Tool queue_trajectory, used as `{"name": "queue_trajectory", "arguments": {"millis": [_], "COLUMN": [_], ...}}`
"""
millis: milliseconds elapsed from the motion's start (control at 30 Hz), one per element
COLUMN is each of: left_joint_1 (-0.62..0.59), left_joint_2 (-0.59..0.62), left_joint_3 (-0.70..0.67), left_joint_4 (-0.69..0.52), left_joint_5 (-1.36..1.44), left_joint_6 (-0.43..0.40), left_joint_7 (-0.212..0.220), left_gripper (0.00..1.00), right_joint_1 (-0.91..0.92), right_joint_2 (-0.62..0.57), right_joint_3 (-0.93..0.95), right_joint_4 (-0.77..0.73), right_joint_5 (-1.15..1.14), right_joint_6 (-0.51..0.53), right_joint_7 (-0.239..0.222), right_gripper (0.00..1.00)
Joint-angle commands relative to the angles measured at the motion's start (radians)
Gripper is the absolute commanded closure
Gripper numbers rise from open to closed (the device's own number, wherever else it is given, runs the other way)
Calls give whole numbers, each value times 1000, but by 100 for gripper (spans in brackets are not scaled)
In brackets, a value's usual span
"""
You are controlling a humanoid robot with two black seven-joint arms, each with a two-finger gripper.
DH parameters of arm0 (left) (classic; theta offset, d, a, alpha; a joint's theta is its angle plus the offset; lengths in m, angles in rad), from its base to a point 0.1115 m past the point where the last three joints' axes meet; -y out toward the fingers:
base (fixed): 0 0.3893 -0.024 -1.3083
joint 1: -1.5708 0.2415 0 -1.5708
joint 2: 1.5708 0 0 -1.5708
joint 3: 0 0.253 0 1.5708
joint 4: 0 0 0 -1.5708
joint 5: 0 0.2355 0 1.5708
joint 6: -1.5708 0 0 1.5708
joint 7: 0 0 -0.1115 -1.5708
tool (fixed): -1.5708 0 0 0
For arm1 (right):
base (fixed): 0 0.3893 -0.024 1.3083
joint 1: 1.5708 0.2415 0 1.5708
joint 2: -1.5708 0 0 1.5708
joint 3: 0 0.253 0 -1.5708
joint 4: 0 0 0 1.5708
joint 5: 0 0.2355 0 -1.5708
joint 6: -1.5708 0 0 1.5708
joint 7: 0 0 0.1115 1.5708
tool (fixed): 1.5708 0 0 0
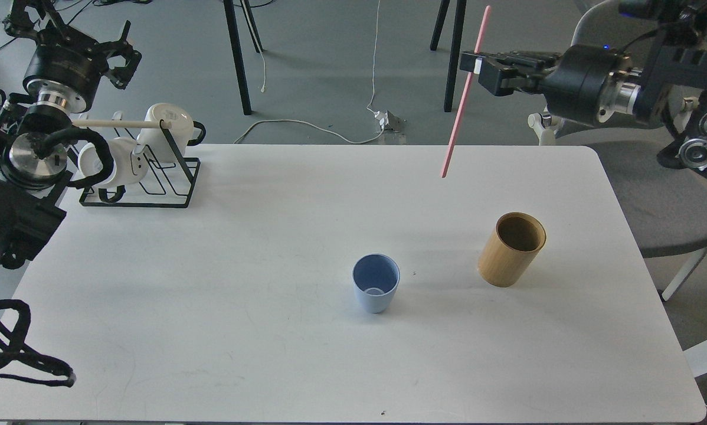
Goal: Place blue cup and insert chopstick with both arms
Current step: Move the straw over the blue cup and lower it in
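Note:
The blue cup (376, 290) stands upright and empty on the white table (241, 295), a little right of the middle. My right gripper (476, 64) is raised over the table's far right edge and is shut on the pink chopstick (465, 94), which hangs steeply tilted with its lower tip above the table, well behind the cup. My left gripper (120, 56) is raised at the far left above the mug rack, away from the cup, with fingers spread and nothing in it.
A tan bamboo cylinder (511, 249) stands upright and empty to the right of the cup. A black wire rack (153, 177) with white mugs (164, 133) and a pale wooden rod sits at the table's back left. A chair stands beyond the right edge.

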Motion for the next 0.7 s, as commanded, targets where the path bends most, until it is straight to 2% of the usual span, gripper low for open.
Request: {"name": "queue_trajectory", "arguments": {"millis": [0,233,667], "left_joint_1": [-5,-10,-16], "left_joint_2": [0,1,-2], "left_joint_3": [2,2,2], "left_joint_4": [-4,-2,-4], "left_joint_5": [1,3,1], "left_joint_6": [0,0,0], "left_joint_7": [2,3,-1], "left_gripper": [1,1,1], "right_joint_1": [-70,-215,-274], "right_joint_2": [96,176,291], "right_joint_3": [-7,-11,-11], "right_joint_4": [10,7,-64], "right_joint_5": [-8,-115,-194], "right_joint_6": [-6,-26,-46], "right_joint_7": [6,4,-5], "right_gripper": [100,100,100]}}
